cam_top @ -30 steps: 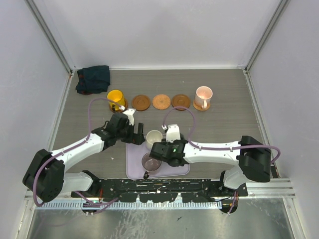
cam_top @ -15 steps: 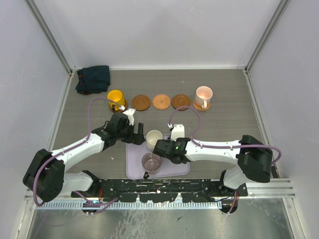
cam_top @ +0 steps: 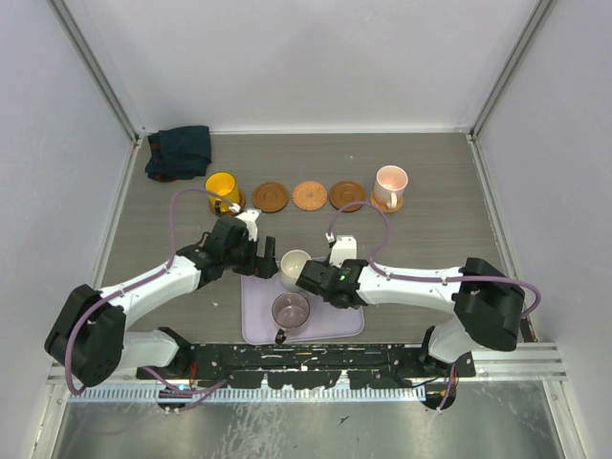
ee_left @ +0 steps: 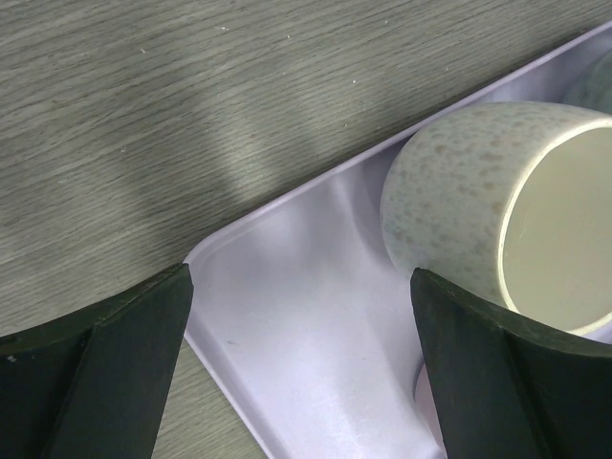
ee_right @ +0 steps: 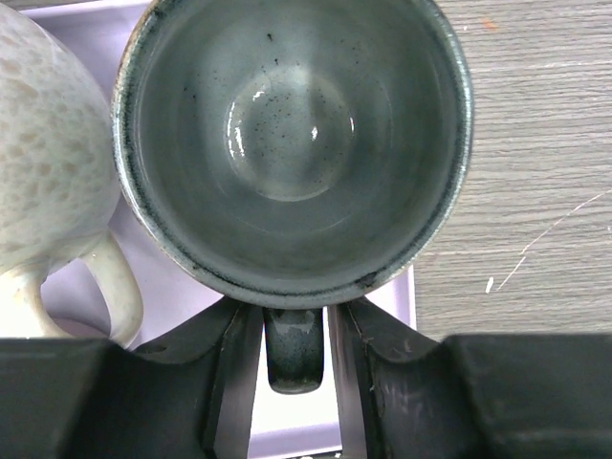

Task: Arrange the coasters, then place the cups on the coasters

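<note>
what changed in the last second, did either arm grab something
The right gripper slid a little away from the arms' bases, uncovering the mauve cup, and its jaws narrowed around the handle of the grey-green cup, apparently gripping it. The left gripper stayed open beside the cream cup. The yellow cup, pink cup and three bare coasters did not move.

Gry wood table point(cam_top: 449, 225) w/ white walls point(cam_top: 306, 67)
</note>
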Controlling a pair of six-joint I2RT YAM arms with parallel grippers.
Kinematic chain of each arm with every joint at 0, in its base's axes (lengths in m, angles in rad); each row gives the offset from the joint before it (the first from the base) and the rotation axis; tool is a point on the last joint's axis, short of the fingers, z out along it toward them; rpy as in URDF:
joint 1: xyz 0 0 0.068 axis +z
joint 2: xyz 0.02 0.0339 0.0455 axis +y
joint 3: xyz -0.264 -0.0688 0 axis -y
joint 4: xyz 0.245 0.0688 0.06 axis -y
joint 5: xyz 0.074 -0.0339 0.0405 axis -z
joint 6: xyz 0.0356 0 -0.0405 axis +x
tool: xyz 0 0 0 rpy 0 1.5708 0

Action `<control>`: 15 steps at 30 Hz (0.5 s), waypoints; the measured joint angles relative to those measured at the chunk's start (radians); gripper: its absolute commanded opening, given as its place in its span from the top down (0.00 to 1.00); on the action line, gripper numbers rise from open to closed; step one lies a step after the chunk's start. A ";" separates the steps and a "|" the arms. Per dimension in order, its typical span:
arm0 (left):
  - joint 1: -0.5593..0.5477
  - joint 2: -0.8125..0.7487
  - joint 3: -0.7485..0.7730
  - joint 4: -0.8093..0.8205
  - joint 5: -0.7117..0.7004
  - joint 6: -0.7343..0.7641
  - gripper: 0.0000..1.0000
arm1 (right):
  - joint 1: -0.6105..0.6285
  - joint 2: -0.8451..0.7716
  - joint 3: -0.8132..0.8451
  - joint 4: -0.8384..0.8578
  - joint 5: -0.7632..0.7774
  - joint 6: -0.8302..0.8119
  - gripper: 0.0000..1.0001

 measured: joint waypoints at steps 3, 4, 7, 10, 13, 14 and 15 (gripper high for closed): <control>0.000 0.000 0.000 0.000 0.000 0.000 0.02 | -0.011 0.011 -0.006 0.024 -0.016 -0.013 0.82; 0.000 0.000 0.000 0.000 0.000 0.000 0.02 | -0.014 0.014 -0.010 0.029 -0.019 -0.014 0.90; 0.000 0.000 0.000 0.000 0.000 0.000 0.02 | -0.022 0.014 -0.019 0.053 -0.018 -0.018 0.99; 0.000 0.001 0.000 0.000 0.000 0.000 0.02 | -0.029 0.014 -0.028 0.071 -0.019 -0.019 0.99; 0.000 0.004 0.000 0.000 0.000 0.000 0.02 | -0.031 0.014 -0.039 0.085 -0.021 -0.027 0.99; 0.000 0.005 0.000 0.000 0.000 0.000 0.02 | -0.031 0.014 -0.043 0.088 -0.021 -0.032 1.00; 0.000 0.005 0.000 0.000 0.000 0.000 0.02 | -0.031 0.014 -0.045 0.089 -0.020 -0.036 1.00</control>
